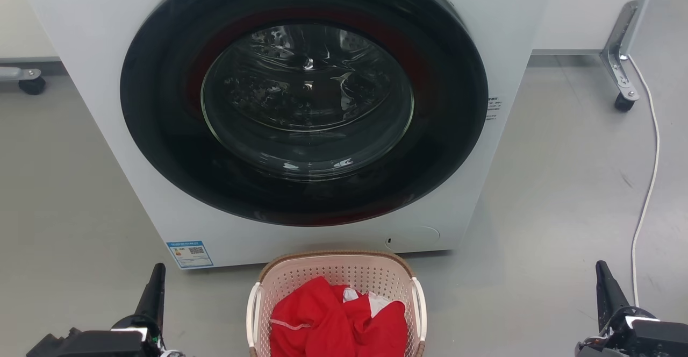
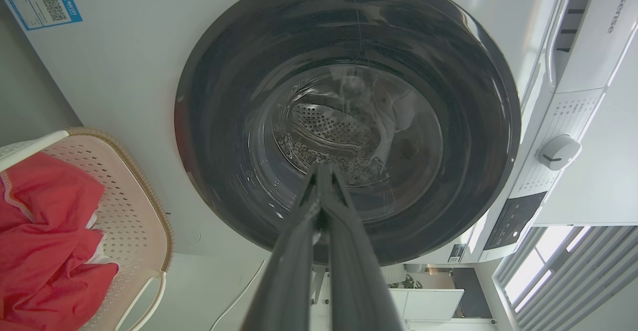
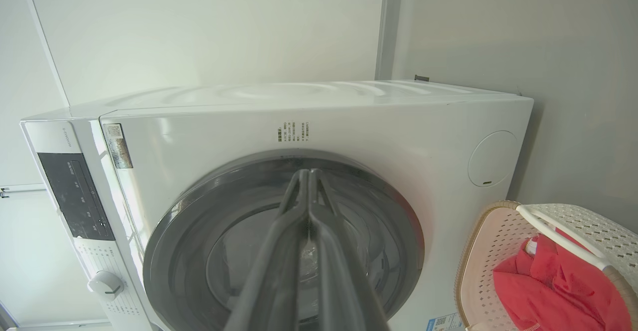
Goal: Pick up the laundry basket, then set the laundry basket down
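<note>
On my head feed the laundry basket sits on the smooth grey floor just in front of the washer. It is between my two arms and touched by neither. Its pale pink plastic wall is punched with small holes, the rim has a brown woven look, and a slim white handle curves down each side. Crumpled red cloth with a scrap of white lies inside. The washer is a plain white box with a wide, glossy black round door and a domed glass window onto the perforated steel drum. The left gripper and right gripper hover low on either side, fingers clenched together on nothing. A white cable trails over the floor at right, beside a metal leg on a caster.
</note>
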You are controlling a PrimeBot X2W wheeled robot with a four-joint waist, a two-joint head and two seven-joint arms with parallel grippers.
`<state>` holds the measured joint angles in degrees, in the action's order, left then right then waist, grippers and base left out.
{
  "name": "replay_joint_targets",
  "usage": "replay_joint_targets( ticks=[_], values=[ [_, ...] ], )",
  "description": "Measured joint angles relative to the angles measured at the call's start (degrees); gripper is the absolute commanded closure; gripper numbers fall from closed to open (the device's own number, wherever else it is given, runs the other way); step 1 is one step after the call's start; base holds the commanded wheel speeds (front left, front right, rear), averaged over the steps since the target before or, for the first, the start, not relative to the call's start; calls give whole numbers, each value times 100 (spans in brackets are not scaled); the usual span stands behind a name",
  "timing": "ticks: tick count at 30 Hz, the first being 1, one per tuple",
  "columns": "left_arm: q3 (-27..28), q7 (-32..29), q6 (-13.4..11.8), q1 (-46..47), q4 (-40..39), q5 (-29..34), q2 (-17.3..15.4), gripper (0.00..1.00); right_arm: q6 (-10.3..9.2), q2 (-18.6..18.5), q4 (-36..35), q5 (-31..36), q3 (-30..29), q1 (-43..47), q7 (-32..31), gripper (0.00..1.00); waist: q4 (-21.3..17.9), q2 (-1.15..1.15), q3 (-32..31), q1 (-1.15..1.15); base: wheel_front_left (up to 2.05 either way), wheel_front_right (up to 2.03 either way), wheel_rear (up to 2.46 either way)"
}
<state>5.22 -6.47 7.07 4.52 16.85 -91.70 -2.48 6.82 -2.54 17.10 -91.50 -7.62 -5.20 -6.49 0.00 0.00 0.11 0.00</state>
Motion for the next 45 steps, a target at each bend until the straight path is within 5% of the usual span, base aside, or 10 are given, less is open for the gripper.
replay_joint_targets(
  ticks=[45],
  values=[
    [0, 0, 1, 0, 8, -1, 1, 100, 1, 2, 2, -1, 0, -1, 0, 100, 0, 0, -1, 0, 0, 0, 0]
  ],
)
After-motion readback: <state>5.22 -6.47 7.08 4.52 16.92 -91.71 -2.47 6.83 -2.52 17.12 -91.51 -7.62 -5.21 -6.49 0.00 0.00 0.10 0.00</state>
